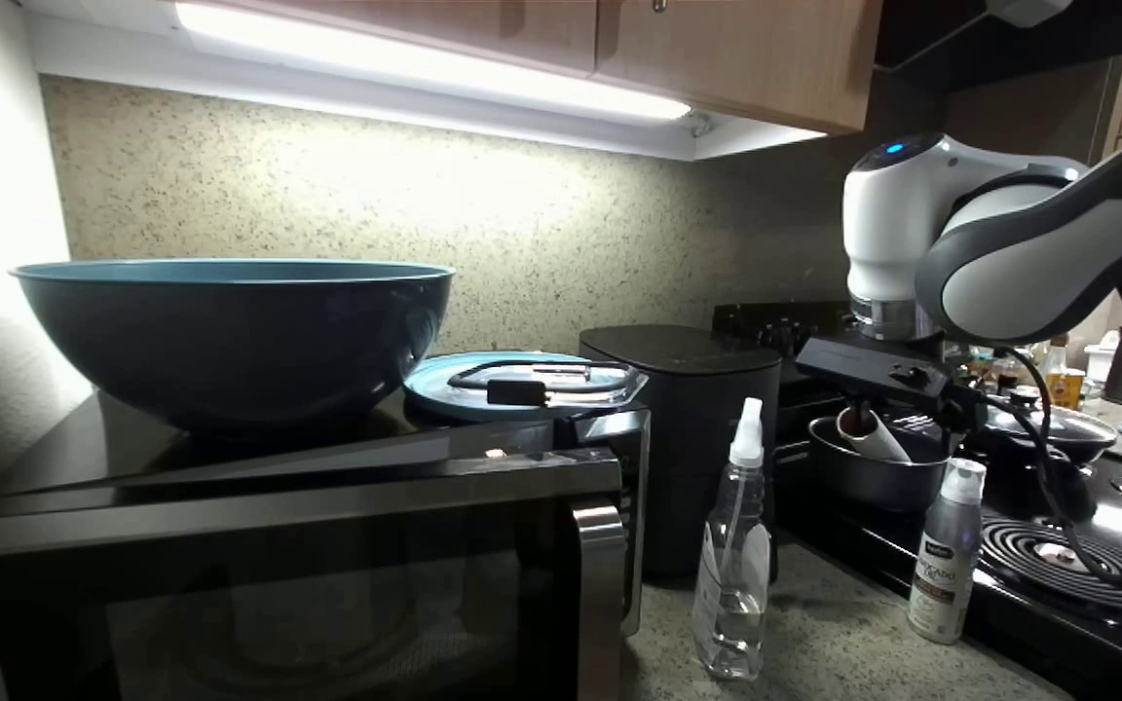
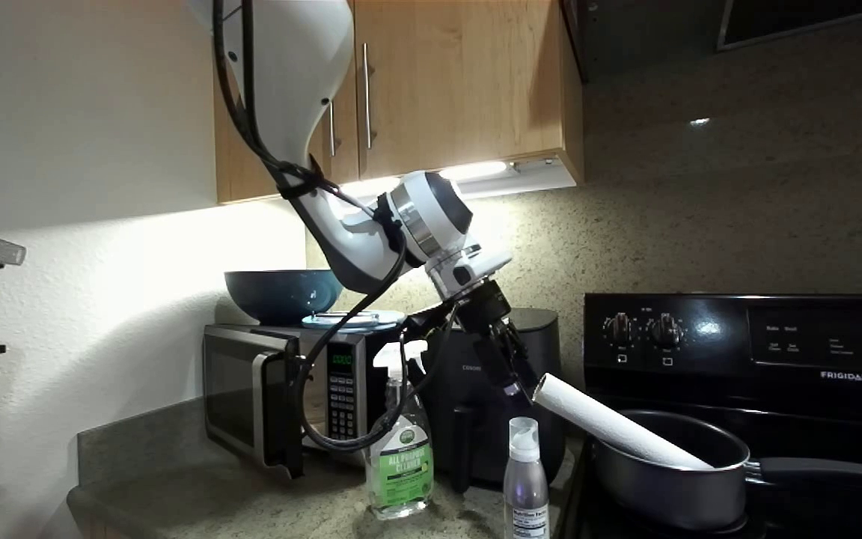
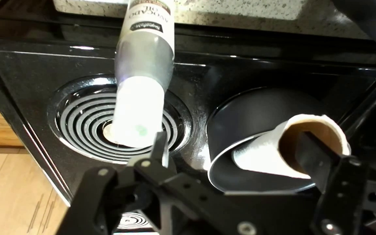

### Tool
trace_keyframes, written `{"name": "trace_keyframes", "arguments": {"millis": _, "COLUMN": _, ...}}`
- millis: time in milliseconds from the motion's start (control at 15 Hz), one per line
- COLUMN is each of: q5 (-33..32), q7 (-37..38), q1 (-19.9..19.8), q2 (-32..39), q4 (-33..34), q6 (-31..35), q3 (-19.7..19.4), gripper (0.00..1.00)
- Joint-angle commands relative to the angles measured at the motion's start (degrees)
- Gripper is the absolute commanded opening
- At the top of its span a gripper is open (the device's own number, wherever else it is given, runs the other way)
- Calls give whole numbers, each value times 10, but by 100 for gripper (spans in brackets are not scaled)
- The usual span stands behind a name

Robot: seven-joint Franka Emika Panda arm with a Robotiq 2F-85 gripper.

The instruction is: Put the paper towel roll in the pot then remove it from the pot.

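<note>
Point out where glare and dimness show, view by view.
Both exterior views: the under-cabinet light burns out white, and the speckled backsplash dims toward the stove; wrist view: the white cap of the avocado oil bottle looks washed out, the pot glints along its rim.

Lg teal bowl [image 1: 230,341] sits on the microwave [image 1: 298,584], next to a lt-blue plate [image 1: 431,386]. Spray btl [image 1: 734,570] w/ green label [image 2: 405,473] stands upright on the surface [image 1: 829,599] near the blk appliance [image 1: 668,458]; avocado oil btl [image 1: 949,550] stands just beside the stove [image 3: 201,76].
</note>
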Motion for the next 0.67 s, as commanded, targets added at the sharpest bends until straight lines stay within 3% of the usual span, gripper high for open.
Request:
{"name": "trace_keyframes", "arguments": {"millis": 0, "q5": 2, "q7": -2, "q1": 8, "q2": 0, "q4": 1, "q6": -1, "q3": -8, "gripper": 100}}
{"name": "trace_keyframes", "arguments": {"millis": 600, "q5": 3, "q7": -3, "q1": 6, "q2": 1, "q4": 1, "q6": 4, "q3": -15, "gripper": 100}}
